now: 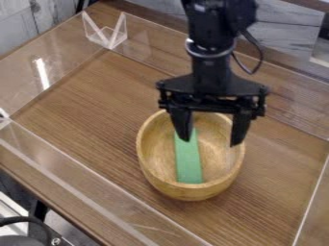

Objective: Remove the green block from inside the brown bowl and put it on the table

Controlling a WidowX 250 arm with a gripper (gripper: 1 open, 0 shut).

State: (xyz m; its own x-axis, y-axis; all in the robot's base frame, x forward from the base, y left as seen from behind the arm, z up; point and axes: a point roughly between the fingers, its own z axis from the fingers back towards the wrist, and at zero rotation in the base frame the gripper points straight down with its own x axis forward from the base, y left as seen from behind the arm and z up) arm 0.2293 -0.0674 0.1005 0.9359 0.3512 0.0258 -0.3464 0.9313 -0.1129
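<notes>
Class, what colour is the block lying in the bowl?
Bright green block, seen in the camera view.

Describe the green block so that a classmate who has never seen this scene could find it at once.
On the wooden table sits a round brown bowl, under the open gripper. The green block lies flat inside it. It is the only bright green thing there, a slim bar.

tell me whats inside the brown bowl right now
The green block lies flat inside the brown bowl. The open gripper hangs over it, hiding the block's far end and part of the bowl's back rim.
</notes>
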